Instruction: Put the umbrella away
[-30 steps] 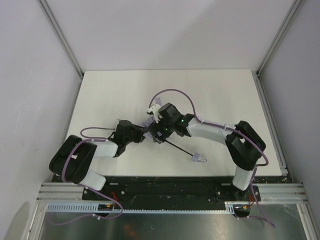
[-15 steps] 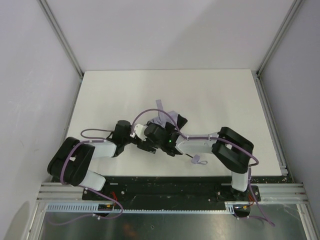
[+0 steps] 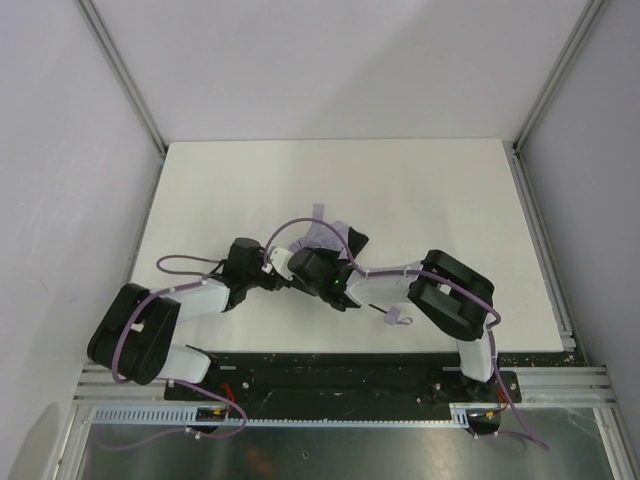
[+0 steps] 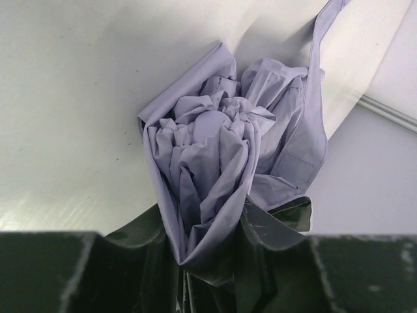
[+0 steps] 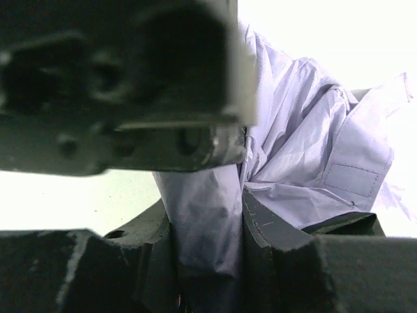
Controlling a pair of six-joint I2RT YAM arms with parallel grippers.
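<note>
The umbrella's lavender canopy lies bunched at mid-table between both arms. Its thin black shaft runs down-right to the small handle with loop. My left gripper is shut on the folded canopy; in the left wrist view the jaws pinch the bundle's base, and a fabric strap trails up to the right. My right gripper sits right beside it, shut on the same fabric bundle. The left gripper's black body fills the top of the right wrist view.
The white table is walled at the back and on both sides, with metal frame rails along its edges. The arms' base rail lines the near edge.
My right arm lowered its gripper a little beside the left one, and its jaws closed on the canopy. The left gripper kept its hold.
</note>
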